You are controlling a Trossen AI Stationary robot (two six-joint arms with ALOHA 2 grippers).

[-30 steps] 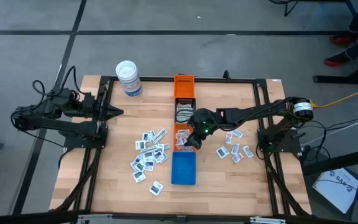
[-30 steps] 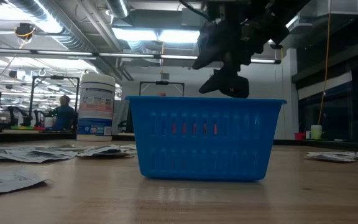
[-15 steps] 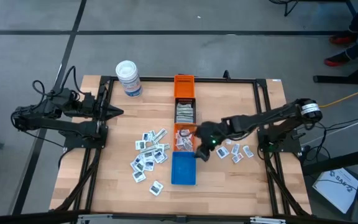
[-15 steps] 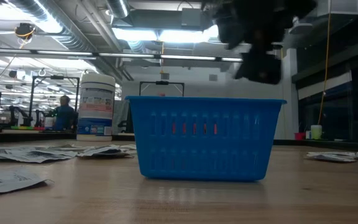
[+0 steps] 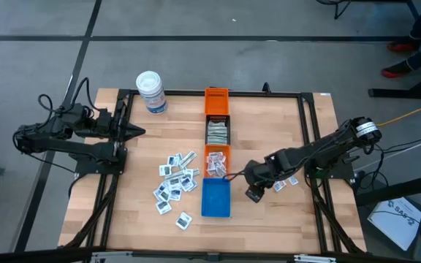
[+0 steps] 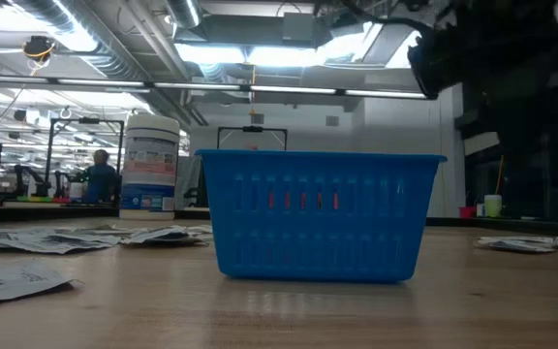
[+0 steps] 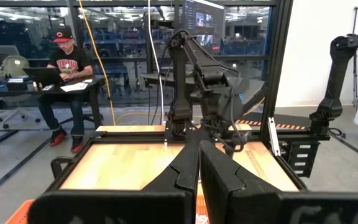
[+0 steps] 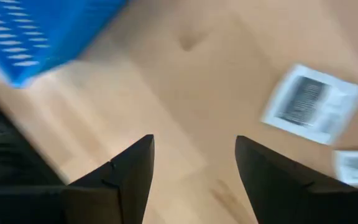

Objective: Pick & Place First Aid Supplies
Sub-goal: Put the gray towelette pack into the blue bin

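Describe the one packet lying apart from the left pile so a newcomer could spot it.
Start at the blue bin at the near end of the central row of bins. Left of it lies the scattered pile of packets. The lone packet sits nearer the table's front edge than the others, touching none.

A grey concrete floor [image 5: 196, 22] surrounds the light wooden surface [image 5: 145, 146]. Beyond the left gripper [image 7: 197, 180], a seated person in a red cap [image 7: 67, 68] works at a desk before dark glass windows [image 7: 123, 37]. Fluorescent ceiling lights [image 6: 250, 53] glow overhead.
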